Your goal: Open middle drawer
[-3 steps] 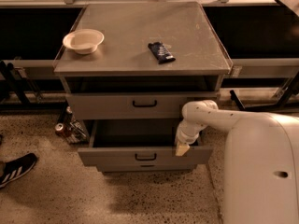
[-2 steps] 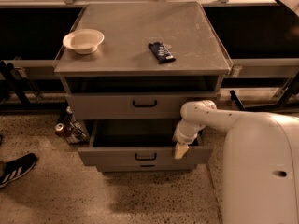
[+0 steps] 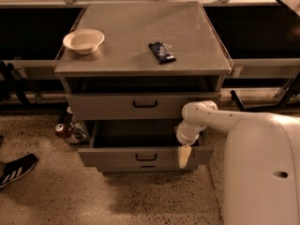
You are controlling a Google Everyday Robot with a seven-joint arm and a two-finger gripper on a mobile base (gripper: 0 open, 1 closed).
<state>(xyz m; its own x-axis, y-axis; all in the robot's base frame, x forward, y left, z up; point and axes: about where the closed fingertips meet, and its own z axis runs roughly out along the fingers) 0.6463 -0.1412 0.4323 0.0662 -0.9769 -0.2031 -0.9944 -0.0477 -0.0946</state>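
The middle drawer [image 3: 117, 157] is a grey metal drawer with a small black bar handle [image 3: 146, 157]. It stands pulled out from the cabinet, and its dark inside shows. My gripper [image 3: 183, 156] hangs down from the white arm [image 3: 206, 118] at the right end of the drawer's front panel, over its top edge. The top drawer front [image 3: 108, 106] sits above it. Only a sliver of the bottom drawer [image 3: 147, 167] shows beneath.
On the cabinet top [image 3: 122, 55] lie a white bowl [image 3: 83, 41] and a dark snack packet [image 3: 161, 52]. A can [image 3: 61, 129] stands on the floor at the cabinet's left. A person's shoe [image 3: 14, 170] is at the far left. My white base [image 3: 262, 172] fills the lower right.
My gripper has opened wider at the right end of the drawer front. The drawer itself has hardly moved.
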